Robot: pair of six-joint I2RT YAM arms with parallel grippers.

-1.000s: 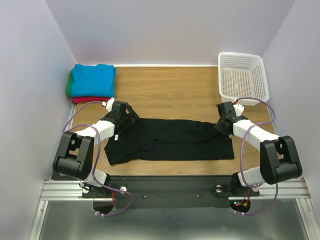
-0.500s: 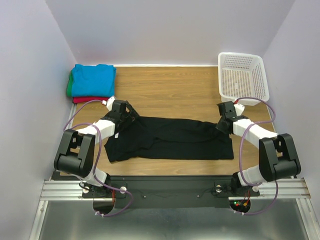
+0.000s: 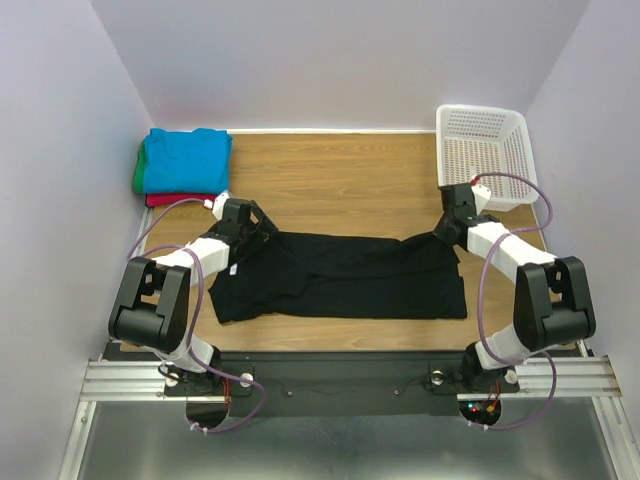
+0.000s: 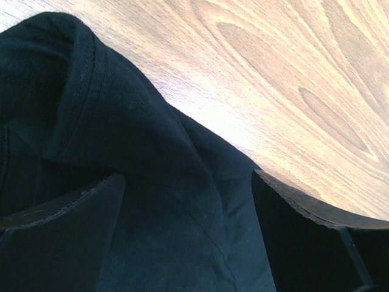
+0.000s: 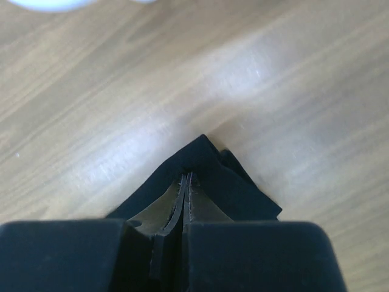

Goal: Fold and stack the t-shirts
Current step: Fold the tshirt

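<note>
My right gripper (image 5: 185, 185) has its two dark fingers (image 5: 249, 249) pressed together, with only a thin seam between them. A corner of the black t-shirt (image 5: 209, 167) is pinched in that seam. The cloth rises to a small peak just past my fingertips and spills a little to the right in a folded lobe. Beyond it lies the wooden table (image 5: 285, 79), its grain running slantwise with a bright patch of glare. At the far left edge sits a pale shape (image 5: 48, 3), too blurred to identify.
</note>
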